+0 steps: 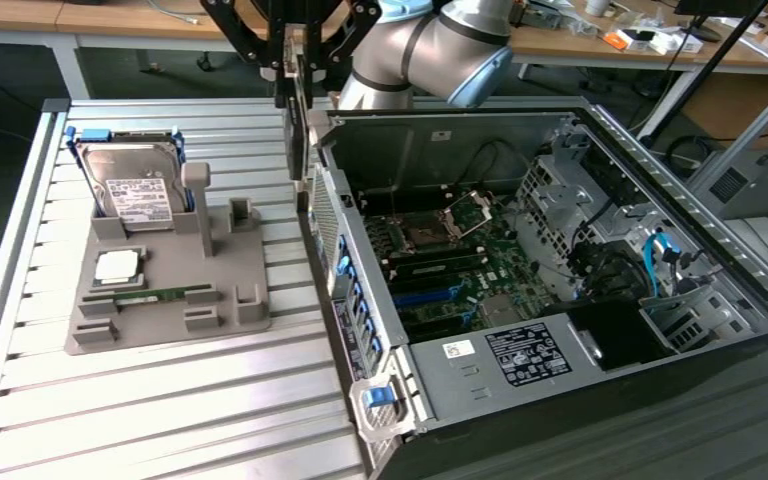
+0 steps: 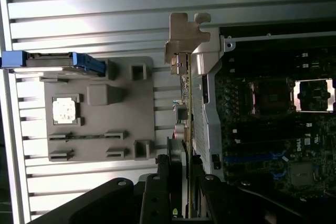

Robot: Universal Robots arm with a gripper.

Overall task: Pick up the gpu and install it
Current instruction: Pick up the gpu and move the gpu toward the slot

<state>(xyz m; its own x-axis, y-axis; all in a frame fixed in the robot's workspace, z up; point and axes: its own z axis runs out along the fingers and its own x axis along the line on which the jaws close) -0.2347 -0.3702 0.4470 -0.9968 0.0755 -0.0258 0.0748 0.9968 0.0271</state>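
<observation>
Slatted table [image 1: 157, 400]: pincer [image 1: 297, 80] clamped on gpu [image 2: 185, 38] (edge-on), beside case [image 1: 424, 150] wall.

The gpu [image 2: 185, 90] is clamped edge-on between the fingers [image 2: 175, 162] of the gripper [image 2: 185, 166] — its silver bracket [image 2: 185, 38] is carried at the end farthest from them. Beside it, the open computer case [image 2: 273, 103] is seen; on the fingers' other side — a grey holder [image 2: 100, 111].
</observation>
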